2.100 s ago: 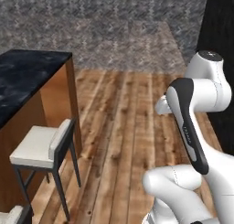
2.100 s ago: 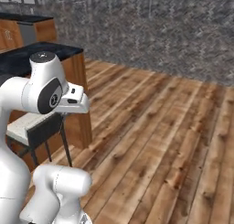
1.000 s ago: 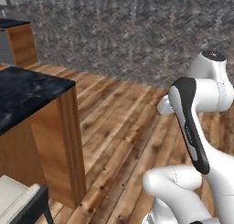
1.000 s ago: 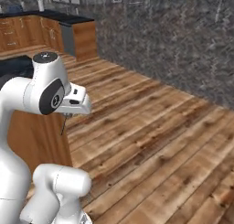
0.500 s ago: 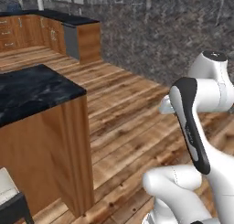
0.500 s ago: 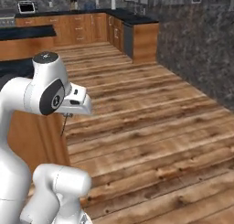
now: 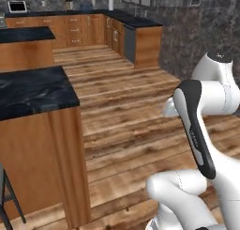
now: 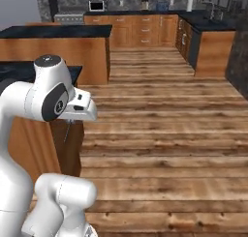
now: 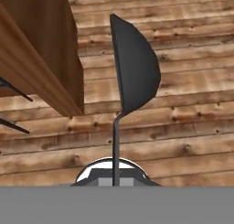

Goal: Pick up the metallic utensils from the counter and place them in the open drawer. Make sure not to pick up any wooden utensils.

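Jaws closing fully on the slim metal spoon, bowl rising at frame centre over floorboards; carrying should keep it level until the drawer appears.

Domestic kitchen, rendered. Plank wood floor throughout. Near left: island counter with black veined marble top on warm brown wood panels. Beyond it, a second black-topped island. Far wall: run of brown wood cabinets with drawers under a dark worktop, a microwave standing on it. Right: dark speckled stone wall. Stool legs by the near island
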{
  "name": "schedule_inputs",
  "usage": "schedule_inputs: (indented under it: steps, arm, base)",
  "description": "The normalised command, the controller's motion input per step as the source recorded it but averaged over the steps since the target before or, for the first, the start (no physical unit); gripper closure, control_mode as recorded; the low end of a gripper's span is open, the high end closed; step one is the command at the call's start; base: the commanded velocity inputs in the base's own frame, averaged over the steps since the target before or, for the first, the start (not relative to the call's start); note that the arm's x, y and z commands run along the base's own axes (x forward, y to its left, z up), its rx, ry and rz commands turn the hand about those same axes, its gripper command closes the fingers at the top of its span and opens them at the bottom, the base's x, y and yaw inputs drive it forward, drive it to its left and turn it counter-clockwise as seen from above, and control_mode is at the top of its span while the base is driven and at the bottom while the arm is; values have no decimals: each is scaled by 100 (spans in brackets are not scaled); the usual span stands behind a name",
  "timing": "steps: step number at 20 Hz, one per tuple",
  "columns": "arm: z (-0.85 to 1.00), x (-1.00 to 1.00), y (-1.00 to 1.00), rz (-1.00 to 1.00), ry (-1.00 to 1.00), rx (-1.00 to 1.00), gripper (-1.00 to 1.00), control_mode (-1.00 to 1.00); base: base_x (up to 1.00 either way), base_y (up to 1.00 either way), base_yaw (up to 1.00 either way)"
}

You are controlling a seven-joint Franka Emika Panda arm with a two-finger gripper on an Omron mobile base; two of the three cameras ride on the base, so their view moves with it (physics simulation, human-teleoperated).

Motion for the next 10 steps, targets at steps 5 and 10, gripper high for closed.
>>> schedule_inputs:
  steps: [5,10]
  arm:
    - [0,0,0,0,0,0,100,100]
    - [0,0,0,0,0,0,100,100]
  base:
    - [86,-99,54]
    - [87,-100,51]
